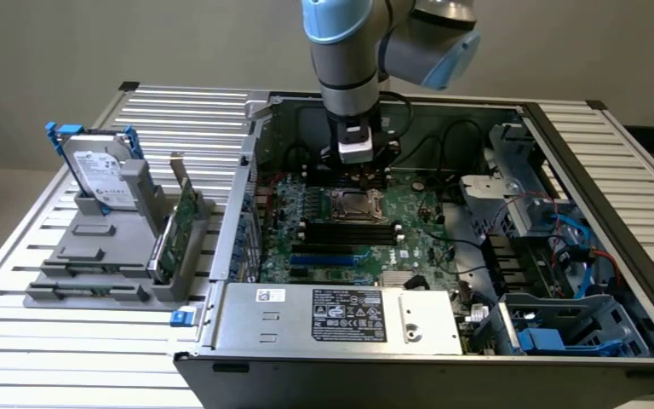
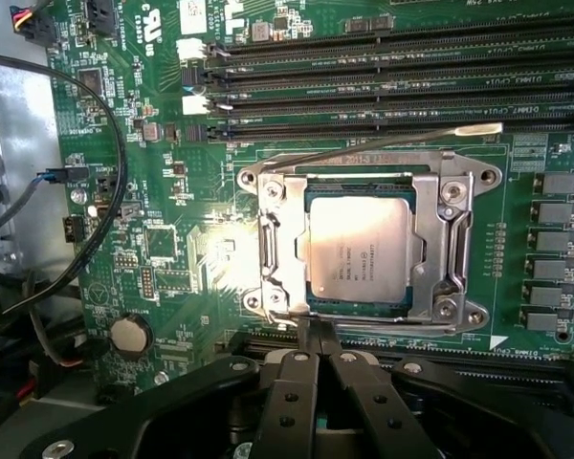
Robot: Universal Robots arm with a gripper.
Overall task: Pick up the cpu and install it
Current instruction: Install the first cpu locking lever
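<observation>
**Ana:** Gripper point(image 2: 318, 346) is pinched shut with nothing between its tips, low in the centre of the wrist frame, right at the edge of the socket frame point(image 2: 373, 239). Looks like it's touching the thin wire lever there, though I can't be sure.

**Ben:** And the cpu point(image 2: 359, 251)?

**Ana:** Already lying inside that socket, middle of the frame, silver top up, flat and square to the frame around it. In the exterior view the arm stands over the motherboard point(image 1: 418, 243) in the open computer case point(image 1: 236, 247), upper middle of the frame, with the gripper point(image 1: 356, 170) just above the socket.

**Ben:** How would that chip handle, you think?

**Ana:** Light, stiff, slick on that polished lid, I'd judge. Fragile underneath too, so any hold belongs on two opposite edges of the thin rim, never pressing on the face or tilting it in the socket.

**Ben:** Anything else around?

**Ana:** Hard drive point(image 1: 100, 175) upright in its grey stand, left of the frame, on the slatted bench point(image 1: 31, 341).
</observation>
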